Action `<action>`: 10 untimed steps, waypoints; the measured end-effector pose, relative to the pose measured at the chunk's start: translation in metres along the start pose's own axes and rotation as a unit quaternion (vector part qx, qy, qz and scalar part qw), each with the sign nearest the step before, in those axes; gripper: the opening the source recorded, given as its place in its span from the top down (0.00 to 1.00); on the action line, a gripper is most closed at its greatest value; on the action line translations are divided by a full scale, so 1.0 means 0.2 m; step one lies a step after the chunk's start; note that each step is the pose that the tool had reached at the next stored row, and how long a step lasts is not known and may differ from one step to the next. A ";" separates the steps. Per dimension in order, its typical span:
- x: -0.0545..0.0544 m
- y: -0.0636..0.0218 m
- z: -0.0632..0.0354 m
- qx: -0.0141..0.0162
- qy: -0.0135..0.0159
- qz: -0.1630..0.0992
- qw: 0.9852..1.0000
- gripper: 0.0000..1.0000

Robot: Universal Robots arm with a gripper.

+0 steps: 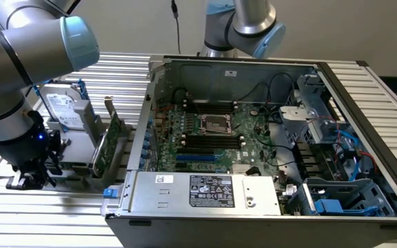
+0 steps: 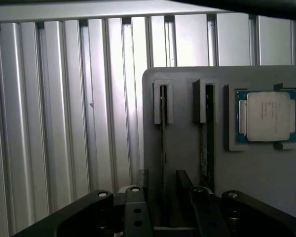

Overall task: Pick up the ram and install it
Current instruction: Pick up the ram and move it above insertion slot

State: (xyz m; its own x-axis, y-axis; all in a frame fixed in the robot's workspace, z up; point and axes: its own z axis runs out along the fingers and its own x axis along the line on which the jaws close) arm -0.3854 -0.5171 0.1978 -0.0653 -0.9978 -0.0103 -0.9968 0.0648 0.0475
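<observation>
Arm [image 1: 12, 67] elbow-bent, wrist pointing down over holder [image 2: 180, 79] near table [image 1: 47, 217] edge, exterior view's left; gripper [image 2: 164, 180] part open, straddling edge-on ram [image 2: 163, 138].

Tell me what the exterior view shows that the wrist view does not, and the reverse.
Exterior view: the open computer case with its motherboard and power supply, a hard drive, the arm. Wrist view: the silver processor and two thin boards edge-on in slots; the open hand is lined up over one, probably the ram. Both: grey holder, slatted table, the hand.
</observation>
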 end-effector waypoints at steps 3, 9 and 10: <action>0.00 0.000 0.002 0.000 0.000 0.000 1.000 0.64; 0.00 0.000 0.006 0.000 0.000 0.000 1.000 0.79; 0.00 0.000 0.007 0.000 0.000 0.000 1.000 0.79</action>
State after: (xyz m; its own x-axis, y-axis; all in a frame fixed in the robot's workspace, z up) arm -0.3853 -0.5171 0.1965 -0.0654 -0.9978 -0.0105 -0.9968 0.0648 0.0473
